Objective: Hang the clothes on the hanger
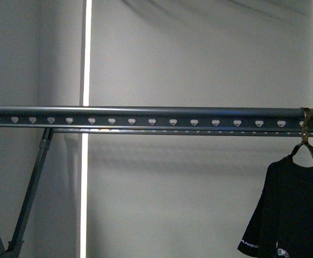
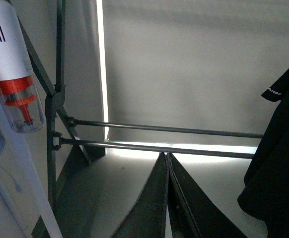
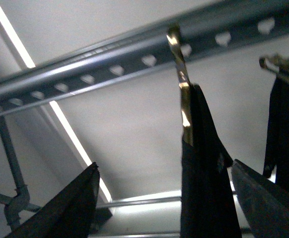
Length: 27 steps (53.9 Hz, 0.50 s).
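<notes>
While the T-shirt (image 3: 201,173) already hangs by its hook (image 3: 179,64) over the rail (image 1: 146,115) near the rail's right end, the right gripper (image 3: 167,206) sits just below it, jaws spread wide and empty, the shirt between them; the left gripper (image 2: 167,198), jaws closed together, holds nothing and lies well apart, lower down by the rack's bars.

The hanger (image 1: 146,119) carries the clothes (image 1: 293,215) near its right end.
</notes>
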{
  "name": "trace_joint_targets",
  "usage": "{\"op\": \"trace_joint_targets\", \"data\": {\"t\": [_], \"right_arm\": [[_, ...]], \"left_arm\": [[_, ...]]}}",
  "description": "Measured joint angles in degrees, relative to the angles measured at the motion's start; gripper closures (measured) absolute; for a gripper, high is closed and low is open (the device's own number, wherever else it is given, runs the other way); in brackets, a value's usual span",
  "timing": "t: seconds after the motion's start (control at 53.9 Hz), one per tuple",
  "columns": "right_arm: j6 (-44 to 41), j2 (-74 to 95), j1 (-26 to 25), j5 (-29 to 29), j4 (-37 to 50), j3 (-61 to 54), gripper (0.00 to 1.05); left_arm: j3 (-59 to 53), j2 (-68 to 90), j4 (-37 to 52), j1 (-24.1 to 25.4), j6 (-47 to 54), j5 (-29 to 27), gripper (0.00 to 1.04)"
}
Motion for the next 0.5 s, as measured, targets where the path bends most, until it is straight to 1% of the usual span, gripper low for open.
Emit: {"op": "trace_joint_targets", "data": {"t": [0.019,0.056,0.093,0.148,0.186,0.204,0.241,0.278,0.315,0.353,0.371,0.39,0.408,0.445,0.464,0.501], "right_arm": [[-0.13,-1.31,-0.11,-0.39,0.57,-0.98,0.19],[-0.66,-7.85,-0.70,-2.93,2.21,-6.10,0.11],[-0.44,-13.20,-1.29,-5.09,2.58,-10.47,0.06],[-0.94,-23.67,-1.44,-8.85,2.40,-19.50,0.08],[-1.38,-30.38,-1.22,-11.50,-0.50,-24.98,0.07],[-1.40,-32.44,-1.07,-11.93,-1.51,-26.62,0.07],[-1.36,-39.17,-0.76,-12.24,-3.76,-32.04,0.07],[-2.34,-45.46,0.17,-10.16,-5.62,-36.41,0.07],[-5.05,-51.43,2.08,-5.22,-10.32,-39.21,0.09],[-8.07,-55.58,6.01,3.41,-16.63,-40.02,0.16],[-8.92,-56.41,7.23,5.66,-17.97,-40.19,0.18],[-11.15,-58.14,10.16,10.56,-20.74,-40.70,0.22],[-12.39,-59.21,12.33,14.10,-22.47,-41.24,0.26],[-13.38,-60.83,14.49,17.40,-24.92,-41.83,0.30],[-14.51,-62.34,15.76,19.56,-27.12,-42.42,0.35],[-15.26,-63.73,16.44,21.03,-28.59,-43.19,0.39]], "left_arm": [[0.00,-0.15,-0.17,0.00,0.00,0.00,1.01],[0.00,-0.94,-0.94,0.00,0.00,-0.02,1.01],[0.00,-1.57,-1.53,0.00,0.00,0.00,1.01],[0.00,-2.69,-2.64,0.00,0.00,-0.02,1.01],[0.00,-3.30,-3.30,0.00,0.00,0.00,1.01],[0.00,-4.31,-4.35,0.00,0.00,-0.02,1.01],[0.00,-8.24,-9.94,0.00,0.00,0.17,1.01],[0.00,-11.56,-12.79,0.00,0.02,0.00,1.01],[0.00,-12.74,-13.16,0.00,0.00,0.00,1.01],[0.00,-12.90,-13.31,0.00,0.02,0.00,1.01],[0.00,-12.92,-13.31,0.00,0.02,0.00,1.01],[0.00,-12.94,-13.31,0.00,0.02,0.00,1.01],[0.00,-12.94,-13.35,0.00,0.00,-0.02,1.01],[0.00,-12.96,-13.38,0.00,0.00,-0.04,1.01],[0.00,-12.96,-13.40,0.00,0.02,0.00,1.01],[0.00,-13.00,-13.40,0.00,0.02,0.00,1.01]]}}
